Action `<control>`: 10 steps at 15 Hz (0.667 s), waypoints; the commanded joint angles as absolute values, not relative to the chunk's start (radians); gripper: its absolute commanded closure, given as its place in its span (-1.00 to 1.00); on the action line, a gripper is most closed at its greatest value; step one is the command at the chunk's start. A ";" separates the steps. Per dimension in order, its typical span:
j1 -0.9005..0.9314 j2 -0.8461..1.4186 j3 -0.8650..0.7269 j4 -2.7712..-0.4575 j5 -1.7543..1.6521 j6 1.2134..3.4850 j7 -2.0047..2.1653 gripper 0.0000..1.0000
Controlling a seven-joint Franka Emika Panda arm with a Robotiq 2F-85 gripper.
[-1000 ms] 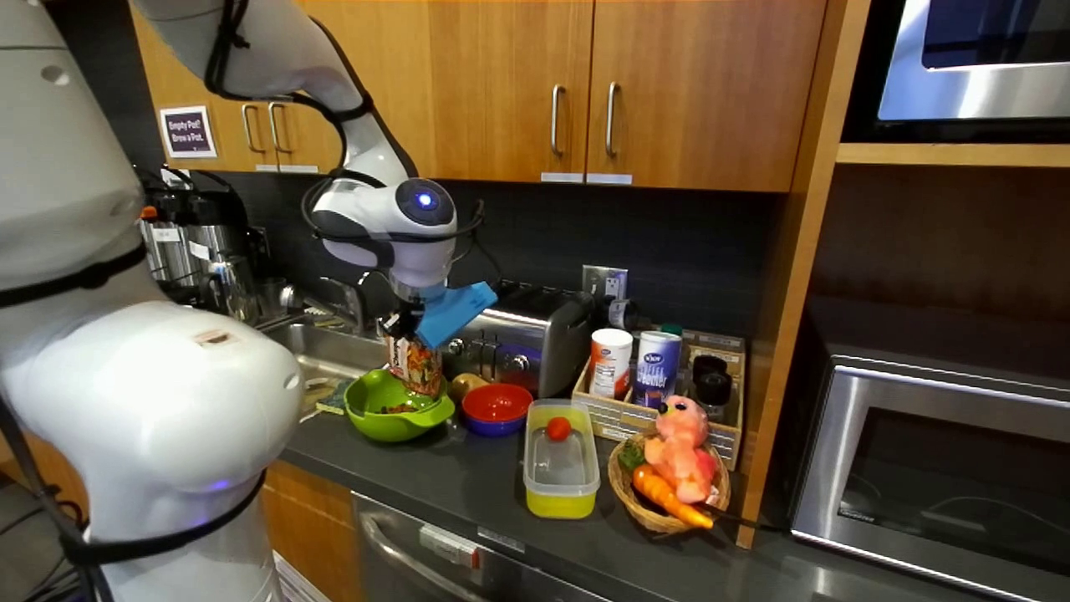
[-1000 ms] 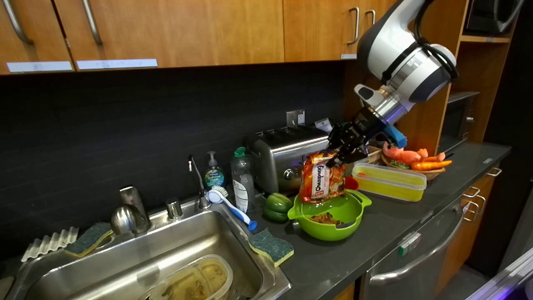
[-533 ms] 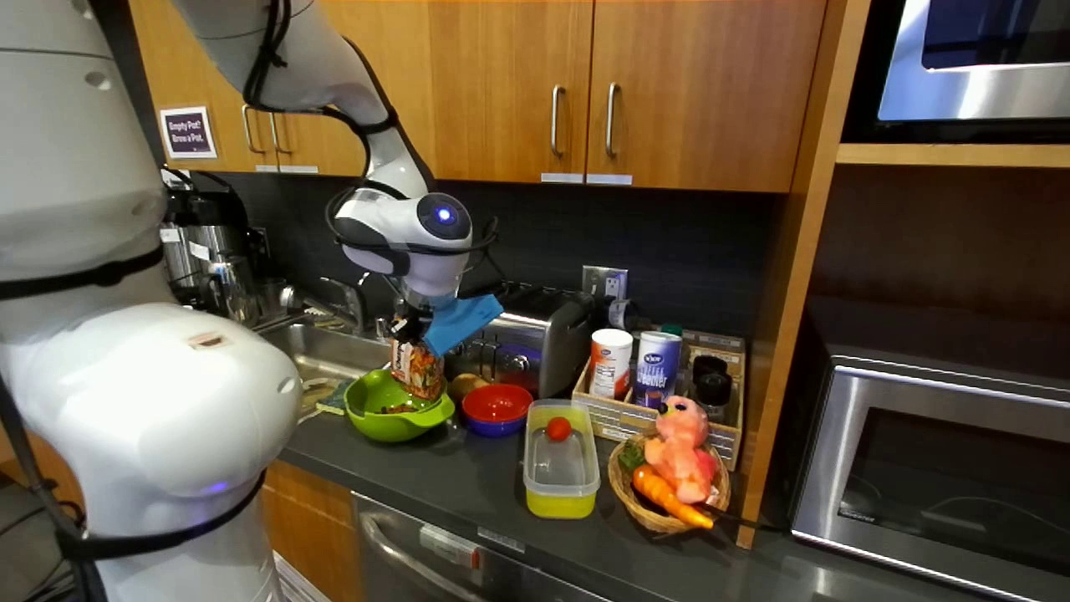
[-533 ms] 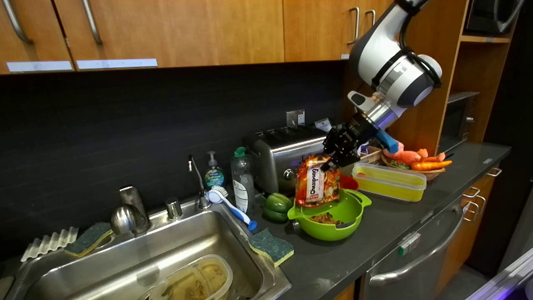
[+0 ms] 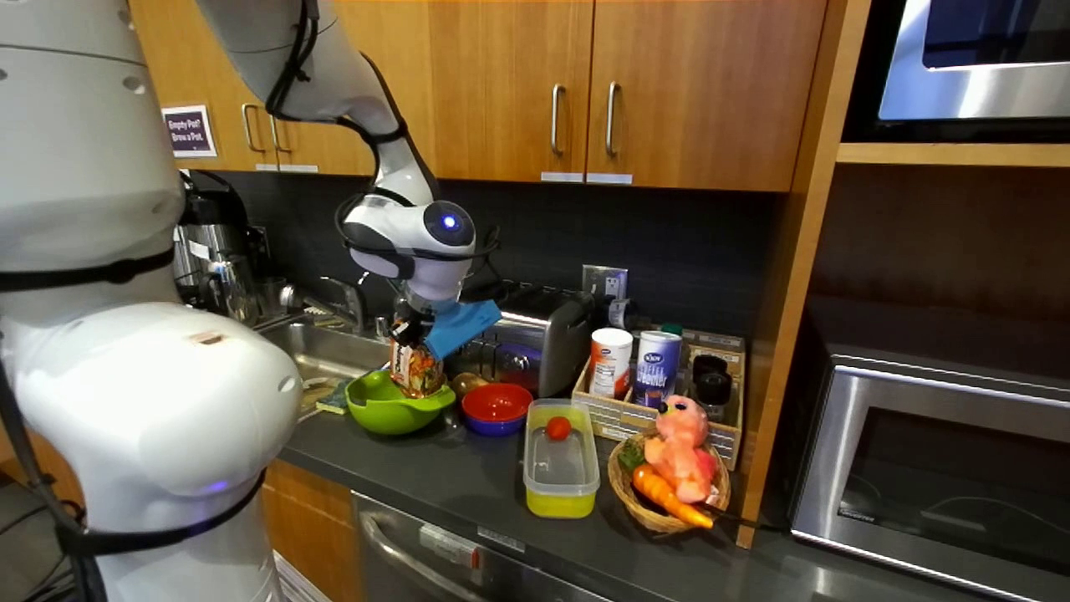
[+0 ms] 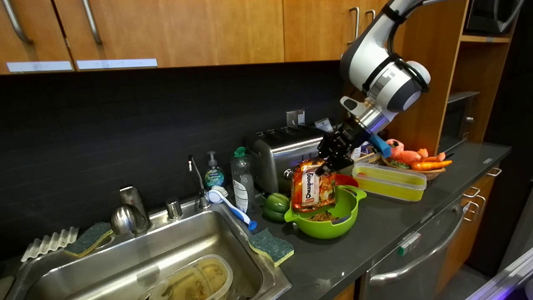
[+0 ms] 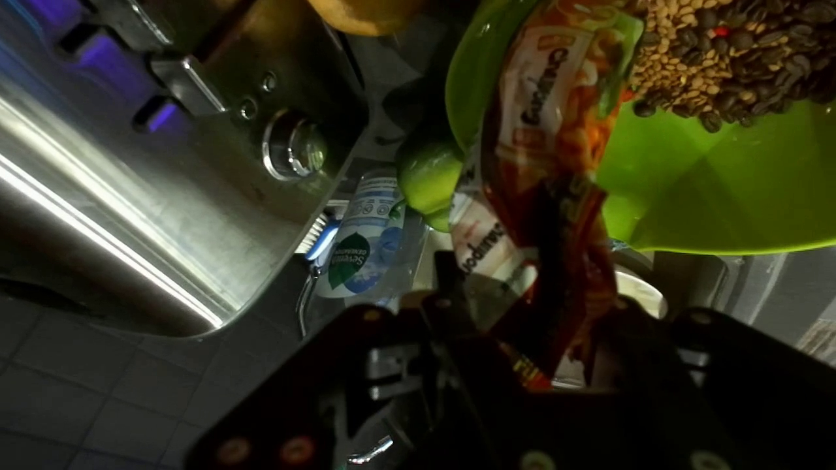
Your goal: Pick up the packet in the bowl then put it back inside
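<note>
Claw (image 7: 539, 313): one, lower middle of the wrist view, pinching the crumpled top end of the packet (image 6: 310, 191).
Packet: one, right of centre in an exterior view, hanging slightly tilted from near its upper right corner, lower edge at the mouth of the green bowl (image 6: 327, 231); touching it or not, I cannot tell.
Packet's weight: light, I would judge.
Packet's wrapper: glossy and creased; likely soft and rather slippery.
Packet's filling: probably stiffer and brittle, so better lowered than pressed.
Best hold: the gathered top edge near its middle; a corner hold may let it swing.
Green bowl: one, on the counter (image 6: 362, 248), holding loose grains and beans (image 7: 718, 59), too many to count.
Pepper (image 6: 275, 207): one, centre of an exterior view.
Toaster (image 6: 300, 154): one, above the pepper there.
Red bowl (image 5: 499, 401): one, nested in one blue bowl (image 5: 495, 427), mid-frame.
Bottles (image 6: 242, 185): two, upright, mid-frame.
Tub (image 5: 562, 468): one, with one red ball (image 5: 558, 429).
Sponges (image 6: 271, 246): two, lower middle and lower left.
</note>
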State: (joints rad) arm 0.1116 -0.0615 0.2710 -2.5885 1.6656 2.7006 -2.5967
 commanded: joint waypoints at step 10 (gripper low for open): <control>0.126 -0.108 0.350 -2.589 1.680 2.832 -2.598 0.77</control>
State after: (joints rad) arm 0.1202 -0.0711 0.3277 -2.5779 1.6655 2.7997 -2.5981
